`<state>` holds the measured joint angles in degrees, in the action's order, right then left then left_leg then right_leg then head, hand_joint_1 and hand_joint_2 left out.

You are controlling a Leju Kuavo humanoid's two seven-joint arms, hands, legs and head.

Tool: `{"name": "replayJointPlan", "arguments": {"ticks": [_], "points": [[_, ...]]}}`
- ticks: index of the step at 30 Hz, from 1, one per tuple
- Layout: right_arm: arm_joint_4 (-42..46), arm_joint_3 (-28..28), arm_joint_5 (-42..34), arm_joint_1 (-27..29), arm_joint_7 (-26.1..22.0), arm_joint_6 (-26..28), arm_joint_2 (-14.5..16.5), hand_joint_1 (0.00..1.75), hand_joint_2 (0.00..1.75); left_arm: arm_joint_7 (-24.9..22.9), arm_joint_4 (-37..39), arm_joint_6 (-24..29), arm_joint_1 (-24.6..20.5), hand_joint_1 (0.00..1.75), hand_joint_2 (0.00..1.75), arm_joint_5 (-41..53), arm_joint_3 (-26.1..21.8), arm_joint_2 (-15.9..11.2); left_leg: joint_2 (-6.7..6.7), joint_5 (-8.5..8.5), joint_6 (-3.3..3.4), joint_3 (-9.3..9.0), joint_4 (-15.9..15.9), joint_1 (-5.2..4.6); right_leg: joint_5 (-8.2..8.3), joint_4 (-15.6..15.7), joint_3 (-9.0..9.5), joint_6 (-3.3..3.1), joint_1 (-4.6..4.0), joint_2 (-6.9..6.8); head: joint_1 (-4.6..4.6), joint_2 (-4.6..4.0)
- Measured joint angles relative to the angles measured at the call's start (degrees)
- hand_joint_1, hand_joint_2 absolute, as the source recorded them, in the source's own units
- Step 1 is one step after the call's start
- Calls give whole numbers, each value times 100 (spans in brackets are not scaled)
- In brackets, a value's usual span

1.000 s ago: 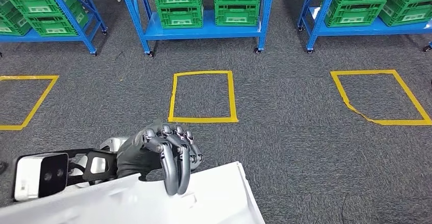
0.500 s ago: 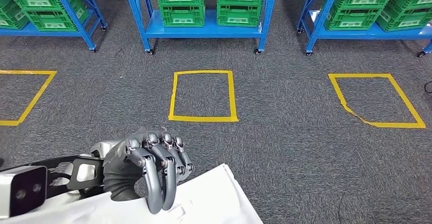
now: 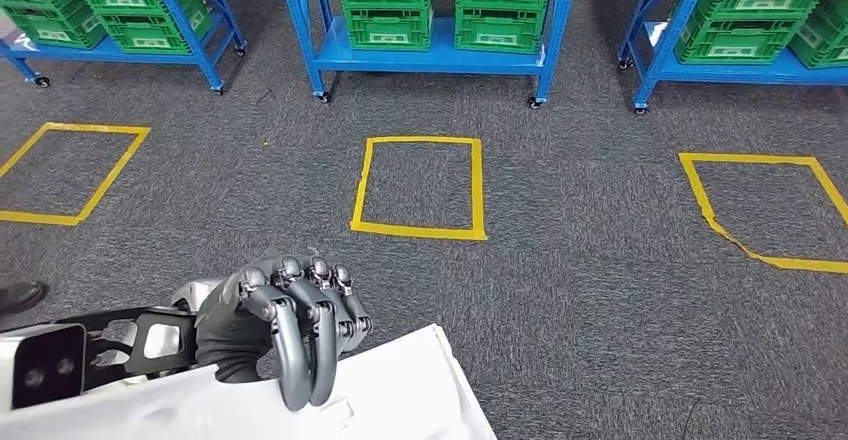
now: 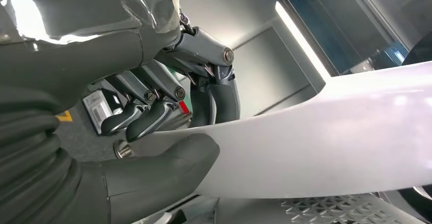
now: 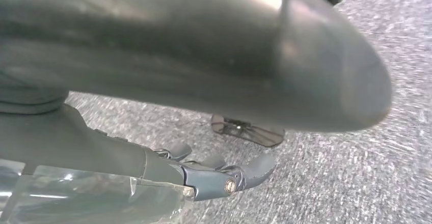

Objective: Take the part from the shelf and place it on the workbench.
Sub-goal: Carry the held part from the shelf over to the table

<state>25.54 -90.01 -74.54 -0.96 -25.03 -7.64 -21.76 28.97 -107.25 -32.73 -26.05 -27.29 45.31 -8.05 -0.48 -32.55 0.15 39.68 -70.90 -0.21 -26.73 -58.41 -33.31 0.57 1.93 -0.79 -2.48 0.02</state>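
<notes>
White moulded plastic, a broad flat part with a curved edge, sits low at the front of the head view in the grip of the left robot hand. The dark fingers hook over its upper edge, and the left wrist view shows the thick grey thumb pressed against the underside, so the panel is clamped between them. The right robot hand hangs over the grey carpet floor with its fingers loosely extended and apart, holding nothing. Ahead stand blue metal shelves loaded with green plastic crates, well apart from the part, with yellow tape squares on the floor between. Picking from the shelf looks finished. No table is visible, so carrying the part there and setting it down remain.
</notes>
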Motion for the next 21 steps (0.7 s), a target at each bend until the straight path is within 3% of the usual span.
{"name": "replayJointPlan", "arguments": {"ticks": [1,2,3,4,6,8,10,12,13,15,17,18,19,21], "points": [[-15,0,6,6,0,-10,3,0,0,-1,1,12,6,171,175,-9,-4,0,20,-86,-8,139,-279,15,-1,0,-6,-1,-7,-51,-1,0],[-28,0,10,10,0,-22,4,0,0,-1,1,22,10,171,175,-20,-8,-1,33,-70,-3,184,-363,23,-2,-1,-8,-1,-17,-106,-1,0],[-38,0,14,11,0,-32,5,0,0,-1,2,29,11,171,175,-30,-13,-2,47,50,18,107,-209,23,-3,0,-6,-1,-30,-161,-1,0],[-45,0,16,9,-1,-40,7,0,0,-1,2,33,9,171,175,-38,-20,-3,93,235,62,-84,157,10,-4,1,0,-1,-47,-215,-1,0],[-50,0,20,6,-1,-51,19,0,0,0,1,35,-1,171,175,-48,-38,-3,333,500,191,-506,962,-56,-6,7,15,2,-78,-317,11,0],[-56,0,27,10,-2,-62,26,0,0,3,1,39,-19,171,175,-53,-53,0,480,544,271,-661,1288,-121,-8,16,24,20,-77,-425,19,0],[-63,-1,32,5,-2,-68,25,0,0,10,1,43,-26,171,175,-56,-61,2,367,582,293,-682,1347,-130,-8,48,52,63,-71,-546,10,0],[-68,-1,36,-8,-4,-69,27,0,0,21,2,43,-28,171,175,-49,-74,11,231,688,316,-769,1494,-97,-86,-62,23,86,-66,-425,18,0],[-70,-1,37,-10,-5,-70,25,0,0,27,4,43,-31,171,175,-43,-79,25,165,742,327,-808,1560,-76,-195,-272,-73,72,-62,-277,34,-1],[-79,0,37,3,-8,-70,8,0,0,34,14,43,-21,171,175,-30,-78,52,31,793,347,-797,1594,-67,-502,-978,-412,24,-51,-5,63,-1],[-92,-3,37,23,-7,-69,-9,0,0,34,27,43,11,171,175,-22,-70,64,-131,802,342,-779,1587,-69,-684,-1559,-709,51,-49,63,73,0],[-98,-4,37,27,-7,-69,-13,0,0,34,32,43,21,171,175,-20,-67,66,-216,802,336,-776,1577,-66,-651,-1576,-731,101,-41,69,73,0],[-104,-6,41,25,-7,-70,-16,0,0,34,36,42,25,171,175,-17,-62,68,-294,798,324,-775,1561,-57,-534,-1372,-647,167,-28,75,74,0],[-111,-6,54,20,-7,-70,-26,0,0,34,37,39,26,171,175,-15,-46,78,-436,756,265,-753,1474,-39,-189,-553,-268,291,22,205,77,0]]}}
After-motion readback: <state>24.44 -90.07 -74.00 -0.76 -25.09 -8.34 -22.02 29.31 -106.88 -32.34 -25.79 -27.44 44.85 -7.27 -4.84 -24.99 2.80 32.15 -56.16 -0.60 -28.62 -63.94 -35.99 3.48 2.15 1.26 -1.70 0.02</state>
